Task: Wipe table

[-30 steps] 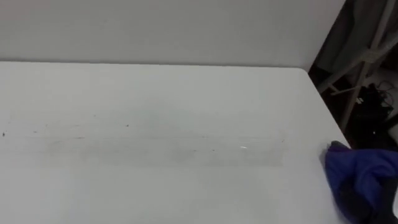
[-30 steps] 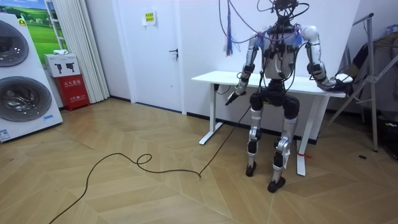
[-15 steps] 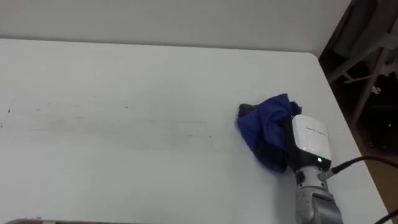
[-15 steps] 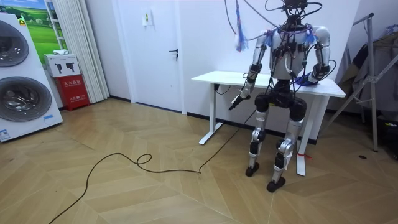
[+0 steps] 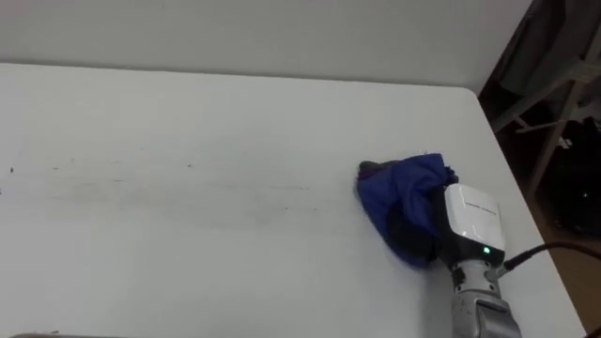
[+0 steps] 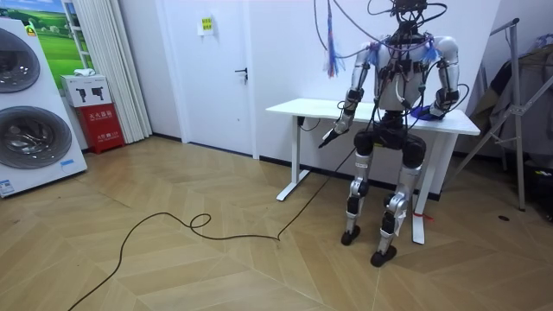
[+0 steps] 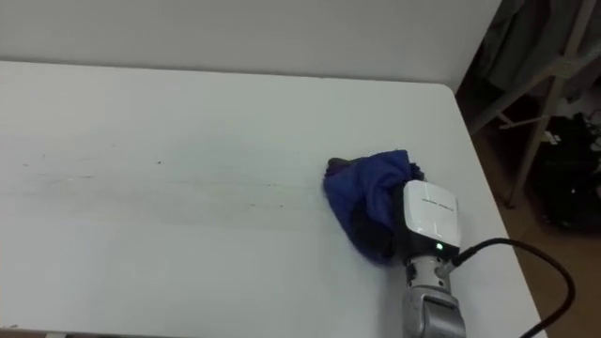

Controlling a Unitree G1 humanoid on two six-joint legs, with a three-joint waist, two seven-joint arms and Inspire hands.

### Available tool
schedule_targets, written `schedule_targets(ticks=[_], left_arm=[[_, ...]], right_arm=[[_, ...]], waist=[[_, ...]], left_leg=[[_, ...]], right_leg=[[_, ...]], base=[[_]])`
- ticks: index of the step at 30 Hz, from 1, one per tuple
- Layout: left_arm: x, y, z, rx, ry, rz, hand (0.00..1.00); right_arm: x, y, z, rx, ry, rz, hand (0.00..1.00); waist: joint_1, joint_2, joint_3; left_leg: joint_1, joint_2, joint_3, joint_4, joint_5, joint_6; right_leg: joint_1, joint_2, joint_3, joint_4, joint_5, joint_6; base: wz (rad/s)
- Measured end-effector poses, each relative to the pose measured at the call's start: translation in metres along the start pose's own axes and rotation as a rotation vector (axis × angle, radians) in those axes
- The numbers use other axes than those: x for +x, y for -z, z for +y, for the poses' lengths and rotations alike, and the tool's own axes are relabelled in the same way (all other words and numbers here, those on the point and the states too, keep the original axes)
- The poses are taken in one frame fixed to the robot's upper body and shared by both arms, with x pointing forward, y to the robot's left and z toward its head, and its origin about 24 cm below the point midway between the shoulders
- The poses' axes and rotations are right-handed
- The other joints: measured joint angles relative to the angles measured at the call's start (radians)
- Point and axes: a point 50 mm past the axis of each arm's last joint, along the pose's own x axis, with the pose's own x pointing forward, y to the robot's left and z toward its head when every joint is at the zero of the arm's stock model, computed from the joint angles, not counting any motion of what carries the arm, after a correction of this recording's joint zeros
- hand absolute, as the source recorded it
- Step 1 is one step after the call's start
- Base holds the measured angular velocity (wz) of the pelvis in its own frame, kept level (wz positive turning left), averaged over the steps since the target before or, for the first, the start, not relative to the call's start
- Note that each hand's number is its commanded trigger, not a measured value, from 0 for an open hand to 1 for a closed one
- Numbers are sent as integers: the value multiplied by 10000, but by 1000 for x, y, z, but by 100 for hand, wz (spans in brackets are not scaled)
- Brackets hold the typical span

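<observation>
- The right hand [image 5: 472, 218] has only its fingers tucked into the blue cloth [image 5: 399, 192]; I cannot tell whether it clenches the cloth or presses flat on it.
- The cloth lies bunched on the table [image 5: 188, 113] near its right edge, weighted down for wiping.
- Faint marks [image 5: 188, 167], possibly dirt, run leftward, likely the stroke's target.
- The left hand [image 6: 329, 137] hangs below the tabletop, out of the way.

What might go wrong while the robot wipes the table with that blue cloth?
The blue cloth is bunched up at the right robot hand, so it may skip the faint streaks on the table. It also sits close to the table's right edge, so a sideways push might drop it off.
</observation>
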Motion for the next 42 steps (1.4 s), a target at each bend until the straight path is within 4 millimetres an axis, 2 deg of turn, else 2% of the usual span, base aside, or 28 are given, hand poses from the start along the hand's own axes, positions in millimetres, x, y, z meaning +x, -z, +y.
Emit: schedule_targets(ticks=[5,13,18,20,26,29,36,38,42], left_arm=[[0,-1,0,-14,-2,-30,0],[0,-4,0,-343,30,-439,0],[1,-3,2,-714,11,-412,0],[1,-2,5,-921,-34,-462,0],[2,-1,8,-1043,91,-503,0],[2,0,7,-1040,249,-511,0],[3,0,7,-1106,280,-591,0],[3,6,8,-1191,253,-436,0],[3,14,10,-1343,270,-111,0]], right_arm=[[-2,1,1,-78,-27,-9,0],[-5,4,-1,-178,87,-299,0],[-15,11,-8,225,291,-453,0],[-17,11,-9,523,303,-578,0],[-19,9,-17,686,26,-753,0],[-16,11,-26,937,-12,-685,0],[-10,8,-47,2173,662,-914,0],[-7,11,-59,2546,1137,-909,0],[-5,20,-69,2689,1605,-670,0]], waist=[[-35,-6,-45],[-54,-4,-45],[-122,-26,-51],[-251,-62,-40],[-298,-123,10],[-240,-122,29],[-327,-137,42],[-369,-179,50],[-421,-327,70]], left_leg=[[20,-9,-21,4,-3,4],[60,-27,-21,49,-37,26],[34,-52,-17,33,-50,51],[37,-55,-12,17,-53,54],[124,-34,58,9,-84,58],[145,-18,200,30,-107,92],[197,-63,272,-28,-132,142],[314,-91,278,-146,-125,152],[381,-112,282,-269,-128,159]], right_leg=[[36,-5,-2,1,-2,4],[116,-18,-7,-19,-17,28],[134,-26,14,-94,-13,36],[131,-25,46,-93,-8,45],[109,-15,292,15,-17,58],[95,-22,481,8,-25,69],[105,-85,524,21,-29,103],[168,-120,515,26,-49,140],[175,-147,519,24,-63,164]], base=[[0],[0],[0],[0],[-6],[-10],[-2],[0],[0]])
